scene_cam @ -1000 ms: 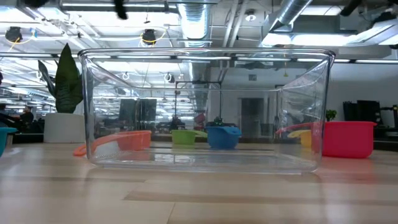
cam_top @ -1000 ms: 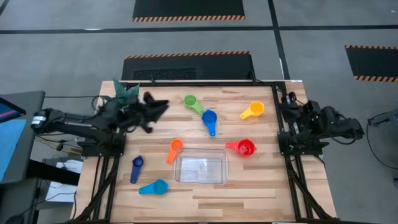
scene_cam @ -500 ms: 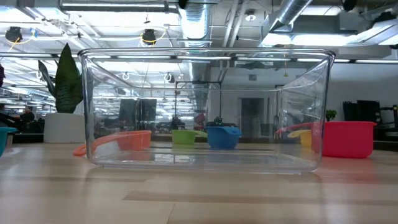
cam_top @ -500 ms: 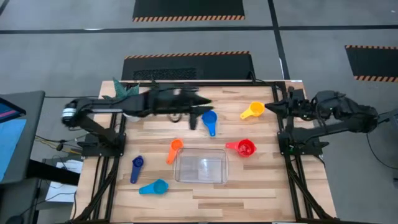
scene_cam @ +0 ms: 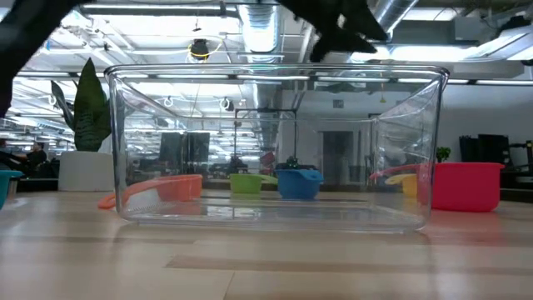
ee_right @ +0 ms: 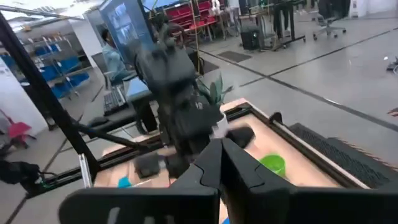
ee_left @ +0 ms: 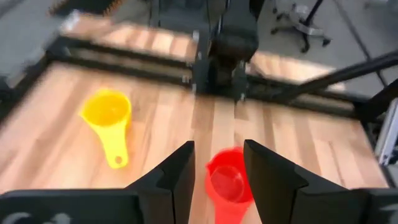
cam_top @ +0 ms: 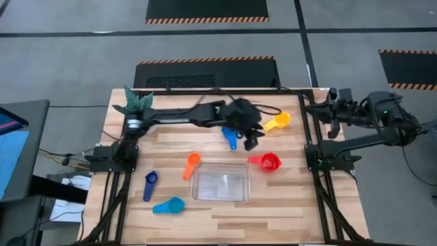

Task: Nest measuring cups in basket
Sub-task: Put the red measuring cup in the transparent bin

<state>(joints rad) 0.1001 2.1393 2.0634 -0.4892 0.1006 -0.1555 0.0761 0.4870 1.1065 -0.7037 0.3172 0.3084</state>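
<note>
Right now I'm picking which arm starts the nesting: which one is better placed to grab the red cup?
Left. The left gripper hangs open over the table beside the red cup, which shows between its jaws in the wrist view. The right gripper sits shut, over the table's edge.

Left arm stretches far right across mid-bench, its pincer (cam_top: 250, 140) parted. Right arm stays raised at the right edge, pincer (cam_top: 332, 130) closed.
</note>
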